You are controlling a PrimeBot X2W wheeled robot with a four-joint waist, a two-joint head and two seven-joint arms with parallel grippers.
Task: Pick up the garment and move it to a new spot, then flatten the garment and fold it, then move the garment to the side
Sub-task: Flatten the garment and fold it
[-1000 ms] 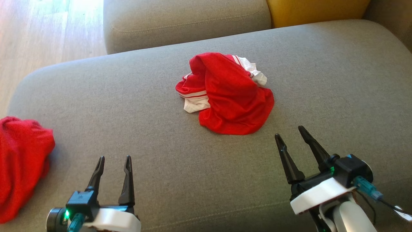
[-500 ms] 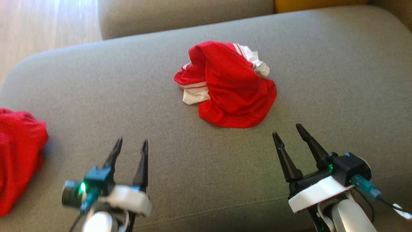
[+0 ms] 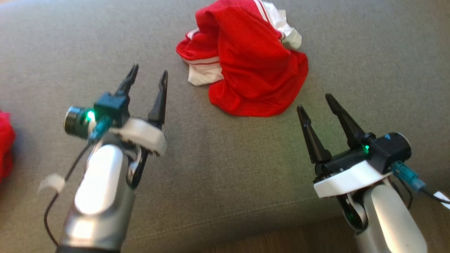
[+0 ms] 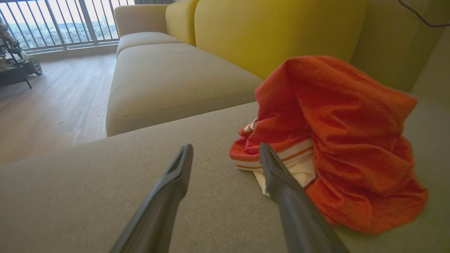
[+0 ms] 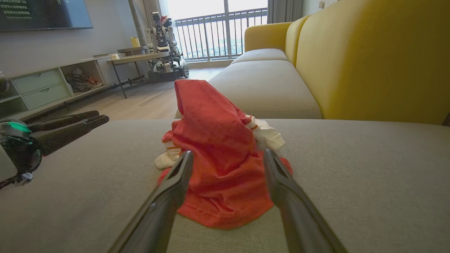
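So the garment point(image 3: 246, 59) is sitting in a crumpled heap on the grey woven sofa cushion point(image 3: 228, 168). It's red, slightly shiny mesh-looking fabric with a white hem and thin red-and-white stripes poking out on its left and at the back. It's bunched up into a sort of peaked mound rather than lying flat.

Both grippers are hanging just above the cushion with nothing in them. The left gripper point(image 3: 148, 71) is holding its two long, dark, tapered fingers spread wide, and its tips are sitting just beside the white striped hem. Can't tell if the nearer finger is actually touching it. The right gripper point(image 3: 314, 102) is spread just as wide, pointing at the heap's near right edge but staying apart from it. From its wrist camera the mound is sitting right between the two fingers, a bit ahead of the tips.

Both pale glossy forearms are reaching in low, angling inward toward the heap. Another red cloth point(image 3: 5, 140) is lying off at the cushion's left.
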